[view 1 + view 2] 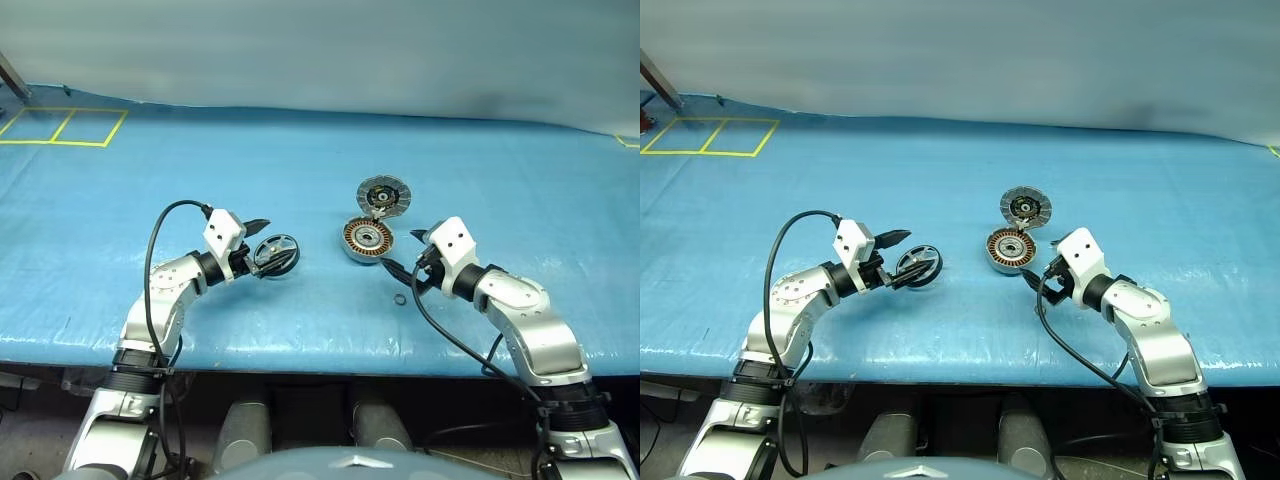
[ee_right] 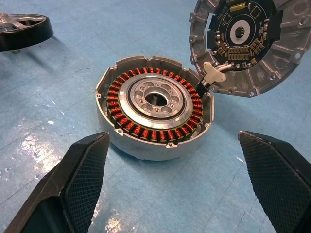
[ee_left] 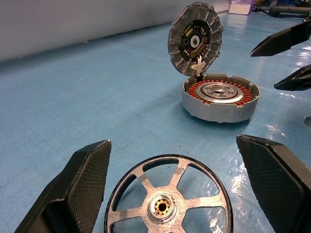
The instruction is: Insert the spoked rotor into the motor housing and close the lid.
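Observation:
The spoked rotor (image 1: pixel 277 255) lies on the blue mat between the two fingers of my left gripper (image 1: pixel 262 248), which is open around it without pinching it; the left wrist view shows its dark rim and hub (image 3: pixel 163 206) with a gap to each pad. To its right stands the motor housing (image 1: pixel 367 240), its copper windings (image 2: pixel 127 124) showing. The lid (image 1: pixel 384 195) stands up from the housing's far rim, hinged open, its inner face (image 2: pixel 248 43) towards me. My right gripper (image 1: pixel 403 252) is open just right of the housing, pointing at it and holding nothing.
A small dark ring (image 1: pixel 400 299) lies on the mat just in front of the right gripper. Yellow tape squares (image 1: pixel 60 127) mark the far left corner. The table's front edge (image 1: pixel 320 360) runs close below both arms.

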